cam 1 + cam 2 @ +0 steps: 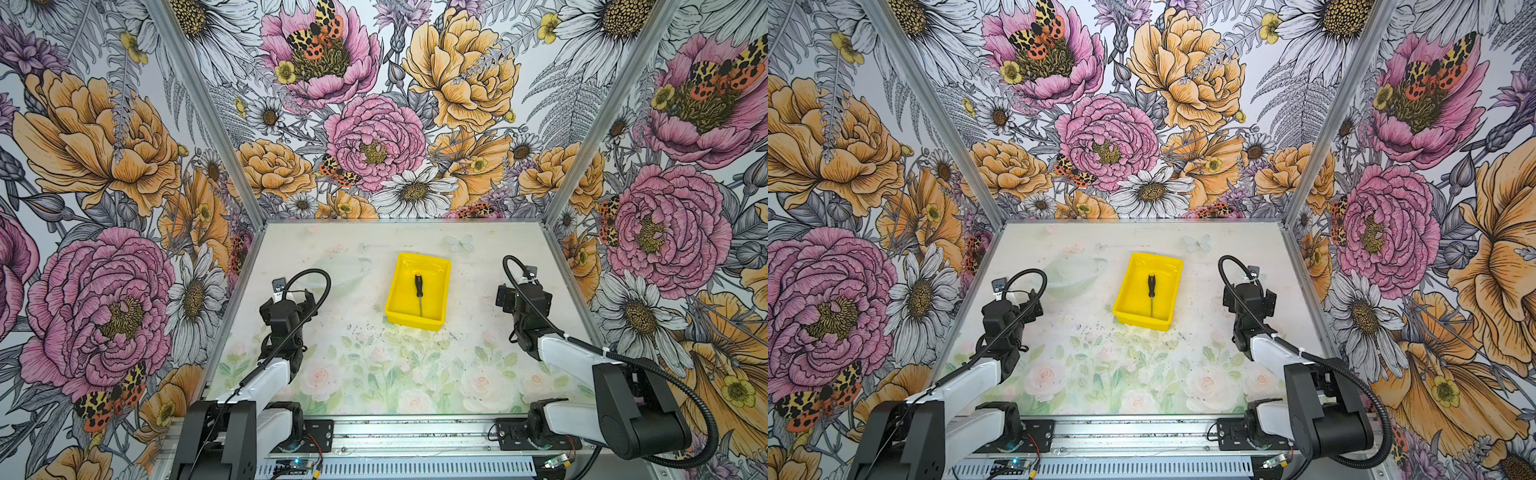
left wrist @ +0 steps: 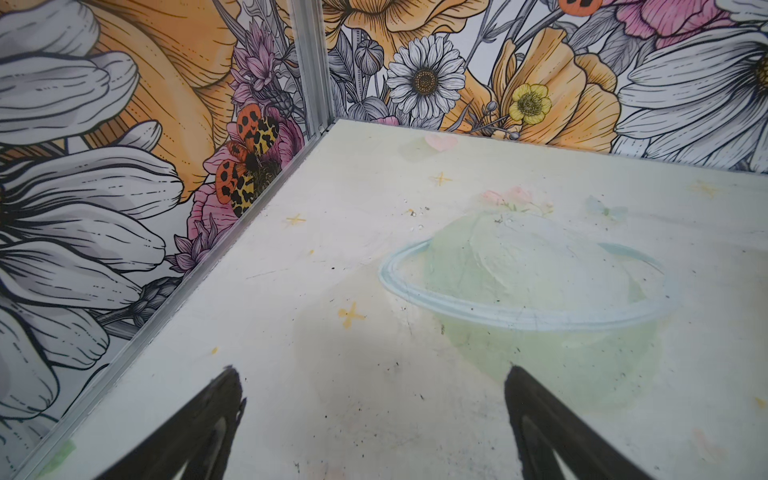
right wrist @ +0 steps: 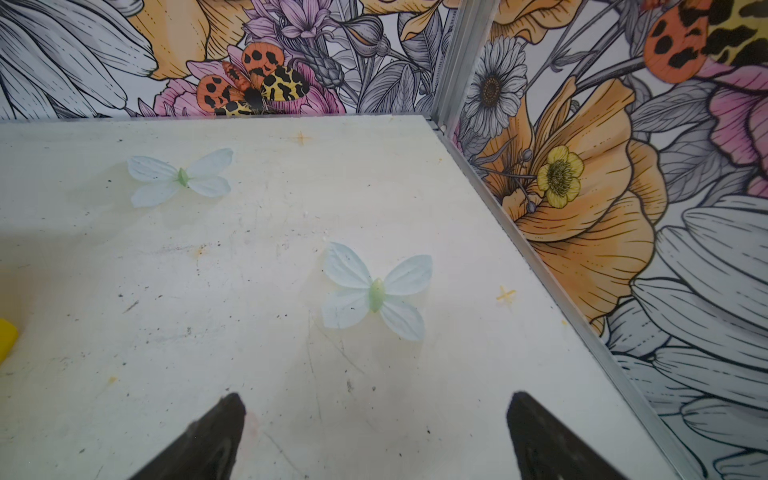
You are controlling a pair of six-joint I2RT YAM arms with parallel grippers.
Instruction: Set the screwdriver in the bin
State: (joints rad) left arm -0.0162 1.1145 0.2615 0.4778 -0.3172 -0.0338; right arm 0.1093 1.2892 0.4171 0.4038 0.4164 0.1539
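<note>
**A:** Where is the small slim black-handled screwdriver [image 1: 419,291] [image 1: 1151,291] with the thin silver shaft lying?

**B:** In both top views it is lying inside the shallow rectangular bright yellow plastic bin [image 1: 411,321] [image 1: 1142,323]. Its handle is pointing toward the back wall and its shaft toward the bin's near wall.

**A:** And the grippers?

**B:** The left gripper [image 2: 372,372] is hanging over the pale flower-printed tabletop [image 1: 353,349] with its jaws spread wide, gripping nothing. The right gripper [image 3: 377,399] is also gaping wide and empty. Both are sitting well apart from the bin, one on each side of it.
</note>
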